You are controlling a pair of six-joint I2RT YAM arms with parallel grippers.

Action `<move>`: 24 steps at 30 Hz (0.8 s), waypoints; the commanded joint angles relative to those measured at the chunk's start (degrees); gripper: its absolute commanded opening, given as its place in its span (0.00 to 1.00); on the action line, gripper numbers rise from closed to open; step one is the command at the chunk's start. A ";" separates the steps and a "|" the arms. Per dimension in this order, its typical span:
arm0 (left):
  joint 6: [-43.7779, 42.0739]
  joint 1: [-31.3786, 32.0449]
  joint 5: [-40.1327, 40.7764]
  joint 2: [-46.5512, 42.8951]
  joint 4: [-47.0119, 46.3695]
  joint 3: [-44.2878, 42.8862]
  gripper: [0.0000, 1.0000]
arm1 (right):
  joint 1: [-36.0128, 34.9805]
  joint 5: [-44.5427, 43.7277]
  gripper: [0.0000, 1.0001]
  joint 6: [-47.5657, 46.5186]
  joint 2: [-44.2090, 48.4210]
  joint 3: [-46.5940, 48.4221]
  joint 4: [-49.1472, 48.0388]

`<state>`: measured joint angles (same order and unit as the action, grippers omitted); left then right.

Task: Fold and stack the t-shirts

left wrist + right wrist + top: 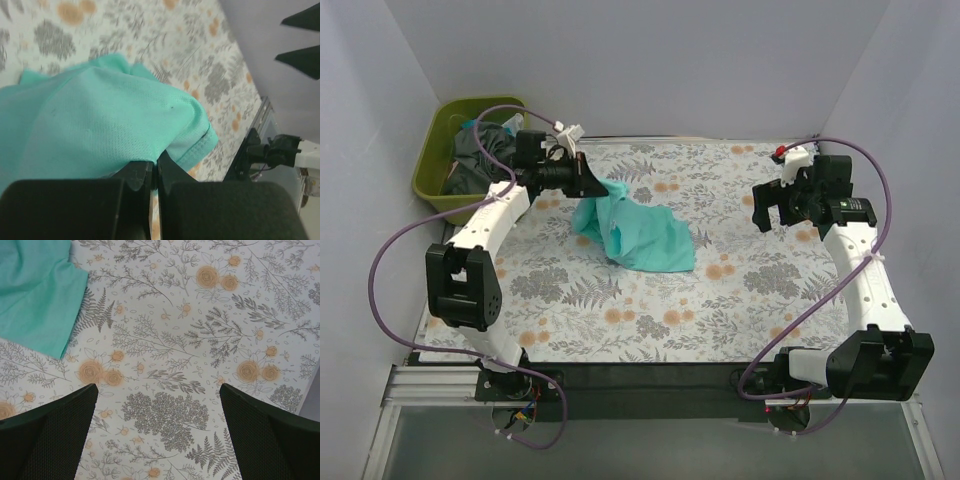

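Note:
A teal t-shirt (638,231) lies crumpled on the floral table cloth, left of centre. My left gripper (592,182) is shut on its upper left edge and holds that part lifted. In the left wrist view the teal t-shirt (100,120) hangs from the closed gripper (155,167). My right gripper (772,212) is open and empty, hovering over the right side of the table, apart from the shirt. The right wrist view shows a corner of the shirt (37,295) at top left and the open gripper (157,397) over bare cloth.
A green bin (432,170) with dark clothes (478,155) stands at the far left corner. Grey walls close in the back and both sides. The floral cloth (720,290) covers the table.

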<state>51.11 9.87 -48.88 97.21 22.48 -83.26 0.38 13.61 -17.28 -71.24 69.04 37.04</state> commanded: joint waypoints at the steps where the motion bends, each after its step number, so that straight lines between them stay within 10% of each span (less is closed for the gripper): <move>1: -9.00 -0.37 4.74 -1.42 7.99 3.45 0.10 | 0.32 5.45 0.98 -2.23 -0.82 0.58 1.81; 11: -17.09 -8.11 13.02 -2.37 13.72 6.36 0.64 | -6.17 11.35 0.97 -4.78 -9.25 -3.29 3.39; 24: -18.51 -11.96 18.75 -9.40 12.59 8.47 0.74 | -20.59 11.88 0.75 -1.27 -26.22 2.42 -1.09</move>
<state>31.24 1.06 -31.31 93.10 37.26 -75.26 -17.50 25.41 -20.14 -95.55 68.25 38.46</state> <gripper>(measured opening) 0.732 0.753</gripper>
